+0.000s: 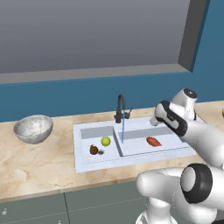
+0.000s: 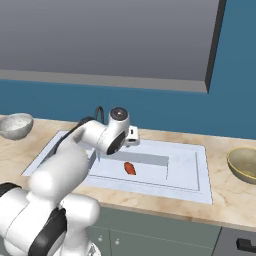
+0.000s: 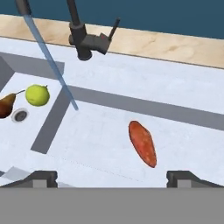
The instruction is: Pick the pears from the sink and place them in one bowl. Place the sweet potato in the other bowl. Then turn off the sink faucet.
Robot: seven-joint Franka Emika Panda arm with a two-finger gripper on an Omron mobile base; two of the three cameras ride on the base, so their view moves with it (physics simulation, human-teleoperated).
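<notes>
Gripper (image 3: 111,177) above the sink's (image 1: 87,164) right basin, fingers spread wide and empty, sweet potato (image 3: 142,143) lying alone on open floor below, both pears (image 1: 100,145) in left basin beside drain, faucet (image 1: 120,107) running.

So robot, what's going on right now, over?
Gripper open, holding nothing, above the sink. Both pears in left basin, sweet potato in right. Faucet running. Nothing blocking.

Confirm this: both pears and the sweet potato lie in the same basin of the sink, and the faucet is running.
Not quite. The sweet potato lies alone in the other basin; the hand view shows the divider between it and the two pears. The faucet is indeed running into the sink.
</notes>
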